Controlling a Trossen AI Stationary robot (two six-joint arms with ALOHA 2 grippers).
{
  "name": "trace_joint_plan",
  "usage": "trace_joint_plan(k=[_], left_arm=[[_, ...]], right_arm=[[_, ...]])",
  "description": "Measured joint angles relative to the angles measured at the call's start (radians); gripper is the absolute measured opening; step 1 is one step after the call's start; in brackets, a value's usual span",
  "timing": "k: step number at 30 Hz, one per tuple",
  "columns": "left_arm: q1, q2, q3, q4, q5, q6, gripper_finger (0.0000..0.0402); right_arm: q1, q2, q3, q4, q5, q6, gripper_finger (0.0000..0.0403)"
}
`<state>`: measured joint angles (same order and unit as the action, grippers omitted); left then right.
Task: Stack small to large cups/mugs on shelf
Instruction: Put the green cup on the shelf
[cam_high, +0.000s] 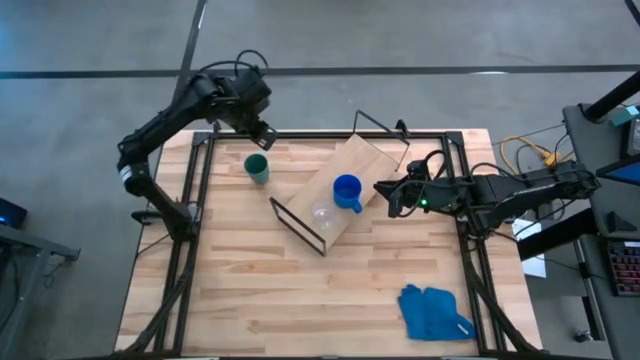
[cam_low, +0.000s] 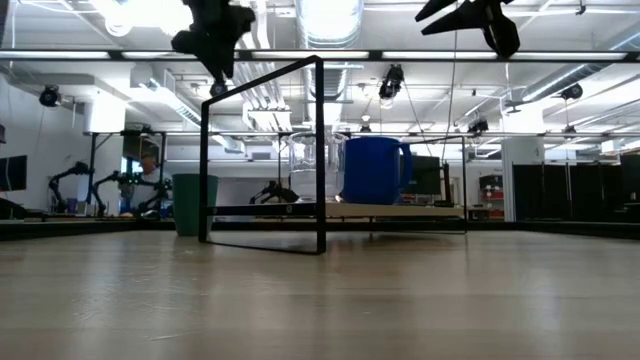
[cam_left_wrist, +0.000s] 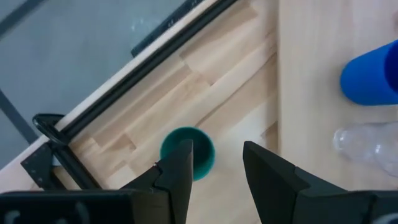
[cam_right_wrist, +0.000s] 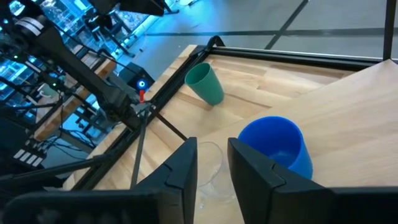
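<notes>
Cups are split between two places: the dark green cup (cam_high: 257, 167) stands upright on the counter (cam_high: 250, 290), off the shelf (cam_high: 350, 170) and just beside its left-hand long edge, while the blue mug (cam_high: 347, 191) and the tiny clear glass cup (cam_high: 322, 213) already sit side by side on the light-wood board. The shelf lies diagonally across the counter, its long axis running from the near black wire frame (cam_high: 297, 226) up toward the far right corner, so the green cup rests on the left arm's side of it. That is the relation the coming move seems to turn on: the left tool (cam_high: 262, 134) hangs above the counter's far edge, close to the green cup and slightly beyond it, whereas the right tool (cam_high: 385, 192) sits at the opposite long edge of the shelf, just beside the blue mug. In the left wrist view the left tool's fingers (cam_left_wrist: 180, 171) are spread apart with nothing between them, and the green cup shows just ahead, partly behind one finger, its mouth facing up. The right tool's fingers (cam_right_wrist: 180, 168) also stand parted and empty, aimed past the blue mug and glass cup. All three vessels look empty; none is nested in another yet. Judging from this, the green cup is the one left to bring onto the shelf, and the left arm is nearer.
</notes>
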<state>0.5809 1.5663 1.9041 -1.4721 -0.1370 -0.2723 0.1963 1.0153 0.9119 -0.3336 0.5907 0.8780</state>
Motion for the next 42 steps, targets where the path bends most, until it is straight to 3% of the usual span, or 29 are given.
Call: trace_joint_plan(k=[7,12,18,24,33,42], left_arm=[[0.002,0.106,0.0,-0.009,0.005,0.02,0.0128],[0.003,0.171,-0.001,-0.086,0.003,-0.05,0.0128],[0.0,0.195,-0.044,-0.095,-0.02,-0.063,0.0128],[-0.003,0.165,-0.183,-0.042,-0.017,-0.063,0.0128],[-0.003,0.043,-0.436,0.189,0.052,-0.081,0.0128],[-0.003,-0.007,-0.6,0.29,0.053,-0.089,0.0128]], right_arm=[[0.0,0.0,0.0,-0.003,0.0,0.0,0.0083],[0.0,0.0,0.0,-0.006,0.0,0.0,0.0079],[0.0,0.0,0.0,-0.006,0.0,0.0,0.0081],[0.0,0.0,0.0,-0.007,0.001,-0.016,0.0078],[0.0,0.0,0.0,-0.008,0.001,-0.019,0.0079],[0.0,0.0,-0.001,-0.014,0.002,-0.019,0.0082]])
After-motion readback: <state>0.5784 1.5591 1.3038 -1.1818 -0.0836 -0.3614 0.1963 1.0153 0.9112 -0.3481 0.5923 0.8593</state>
